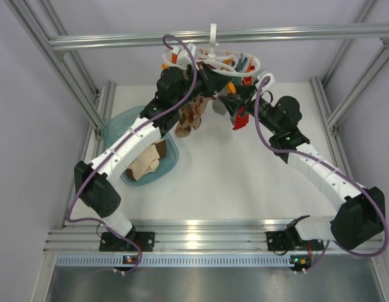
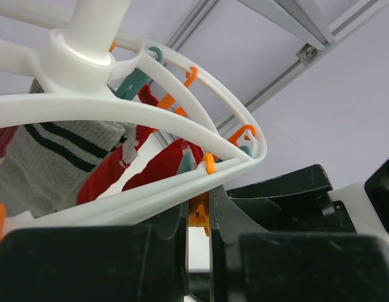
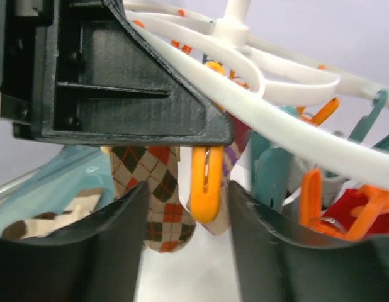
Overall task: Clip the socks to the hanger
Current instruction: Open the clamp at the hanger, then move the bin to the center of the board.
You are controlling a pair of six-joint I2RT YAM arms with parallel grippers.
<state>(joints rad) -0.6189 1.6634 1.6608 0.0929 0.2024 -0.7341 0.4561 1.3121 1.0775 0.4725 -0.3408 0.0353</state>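
Observation:
The white hanger [image 1: 210, 61] hangs from the top bar, with argyle socks [image 1: 188, 119], a red sock [image 1: 240, 119] and a grey sock clipped on. My left gripper [image 1: 206, 80] is up at its ring [image 2: 150, 116], shut on an orange clip peg [image 2: 199, 214]. My right gripper [image 1: 230, 100] is open, its fingers on either side of that peg's lower end [image 3: 206, 182] without touching it. The cream-and-tan socks [image 1: 144, 165] lie in a teal basin; one shows in the right wrist view [image 3: 50, 217]. Neither gripper holds a sock.
The teal basin [image 1: 116, 129] sits on the white table at left, under my left arm. The aluminium frame bar [image 1: 295, 33] crosses the back, with frame posts at both sides. Teal and orange pegs [image 3: 311, 195] hang close to the right of my right gripper.

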